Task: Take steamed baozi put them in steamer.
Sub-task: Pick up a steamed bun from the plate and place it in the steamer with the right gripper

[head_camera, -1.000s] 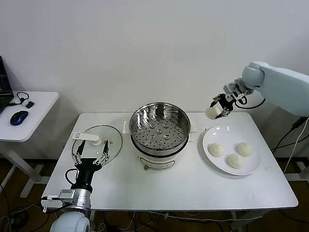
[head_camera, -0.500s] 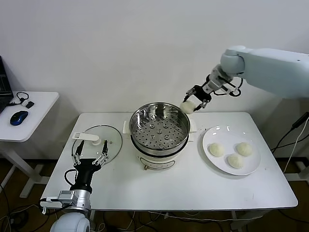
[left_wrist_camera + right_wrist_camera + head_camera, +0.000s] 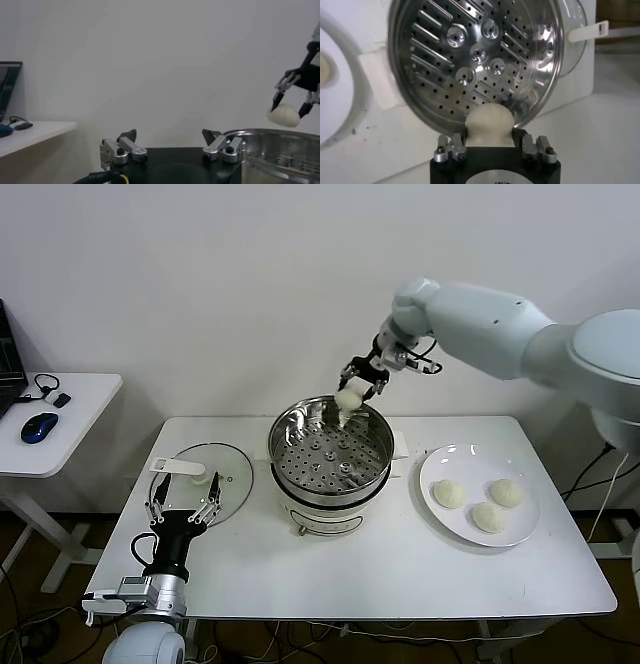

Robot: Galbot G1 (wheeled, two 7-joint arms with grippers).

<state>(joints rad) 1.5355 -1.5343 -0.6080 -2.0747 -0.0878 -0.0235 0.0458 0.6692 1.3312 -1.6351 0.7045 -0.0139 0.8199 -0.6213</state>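
Baozi (image 3: 349,397), clamped in right gripper (image 3: 353,391), has moved above steamer (image 3: 330,452) rim.

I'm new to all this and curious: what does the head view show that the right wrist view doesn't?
Only the head view shows the three buns on the plate, the idle left gripper held high above the table, and the side table with a mouse.

Only the right wrist view shows the steamer's holes close up.

Both show the right gripper holding a bun over the steamer.
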